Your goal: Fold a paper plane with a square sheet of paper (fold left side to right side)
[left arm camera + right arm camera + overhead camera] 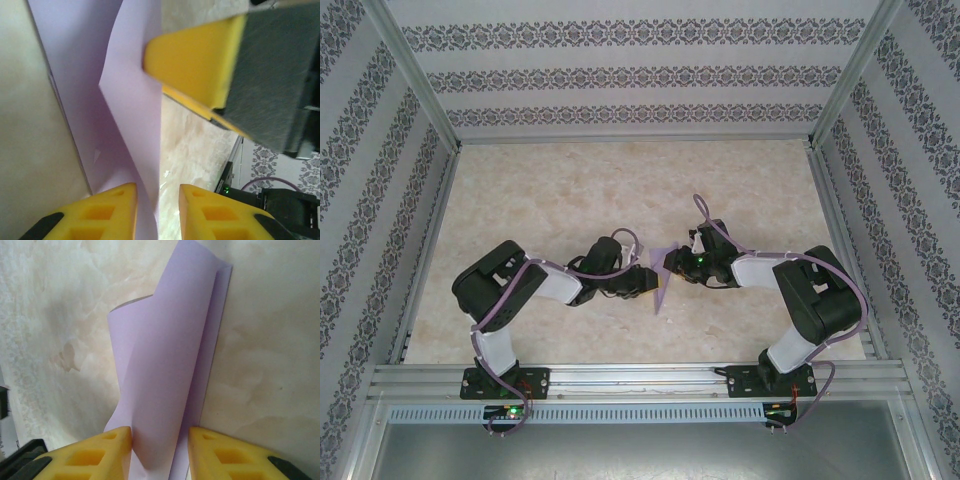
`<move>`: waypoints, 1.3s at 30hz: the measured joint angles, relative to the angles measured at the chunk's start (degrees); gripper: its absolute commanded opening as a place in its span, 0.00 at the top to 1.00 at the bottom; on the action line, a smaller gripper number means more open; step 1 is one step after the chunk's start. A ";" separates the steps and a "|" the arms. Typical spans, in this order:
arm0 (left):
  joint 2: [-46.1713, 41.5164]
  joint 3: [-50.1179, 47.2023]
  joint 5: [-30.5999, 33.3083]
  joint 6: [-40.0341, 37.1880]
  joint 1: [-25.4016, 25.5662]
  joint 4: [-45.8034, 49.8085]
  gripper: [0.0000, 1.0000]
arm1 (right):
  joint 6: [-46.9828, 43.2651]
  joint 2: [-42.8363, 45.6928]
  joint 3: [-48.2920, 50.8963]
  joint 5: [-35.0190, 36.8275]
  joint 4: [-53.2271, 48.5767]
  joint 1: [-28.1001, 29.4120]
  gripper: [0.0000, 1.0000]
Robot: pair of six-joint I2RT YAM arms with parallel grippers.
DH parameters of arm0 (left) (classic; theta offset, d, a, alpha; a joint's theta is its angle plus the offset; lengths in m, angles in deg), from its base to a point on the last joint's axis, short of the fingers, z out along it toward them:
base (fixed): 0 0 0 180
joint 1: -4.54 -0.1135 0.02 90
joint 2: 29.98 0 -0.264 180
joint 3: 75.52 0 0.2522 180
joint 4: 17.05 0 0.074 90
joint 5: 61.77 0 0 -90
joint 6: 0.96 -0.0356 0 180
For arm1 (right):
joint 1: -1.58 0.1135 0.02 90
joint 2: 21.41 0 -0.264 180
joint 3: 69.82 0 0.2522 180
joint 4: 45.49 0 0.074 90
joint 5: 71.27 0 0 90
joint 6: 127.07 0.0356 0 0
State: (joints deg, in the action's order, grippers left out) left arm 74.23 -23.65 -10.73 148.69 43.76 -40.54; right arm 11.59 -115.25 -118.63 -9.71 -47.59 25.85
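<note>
Where both arms meet, the folded paper (165, 375) stands between each arm's jaws.

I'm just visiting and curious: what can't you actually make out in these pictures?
- Top view: the thin lavender paper sheet is tiny, half hidden between both grippers.
- Left wrist view: the yellow-fingered right gripper is blurred and covers a bit of the paper's right edge.
- Right wrist view: the paper's near end is cut off between the fingers.

Matt lavender paper sheet (165, 380); glossy marbled tabletop (570, 190); yellow plastic fingers (100, 455).

Patterned walls (620, 75), marbled table (550, 200)
</note>
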 measured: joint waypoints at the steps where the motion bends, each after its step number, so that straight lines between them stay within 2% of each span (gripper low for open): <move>1: -0.48 0.00 0.02 -0.17 -0.35 0.07 0.71 | -0.07 -0.02 -0.09 0.02 -0.13 0.00 0.64; 33: 3.54 5.11 0.20 -2.82 -1.49 6.32 0.72 | -0.61 -0.22 -0.48 0.00 -0.94 0.00 0.64; 36: 4.09 5.68 0.11 -2.84 -1.51 6.25 0.76 | -0.61 -0.22 -0.48 0.00 -0.94 0.00 0.64; 39: 4.68 6.12 0.13 -2.86 -1.51 6.25 0.85 | -0.63 -0.22 -0.48 0.00 -0.94 0.00 0.64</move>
State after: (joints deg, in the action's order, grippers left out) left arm 78.91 -17.53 -10.60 145.83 42.25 -34.29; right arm 10.96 -115.47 -119.11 -9.71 -48.53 25.85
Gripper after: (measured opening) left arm 0.193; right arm 0.355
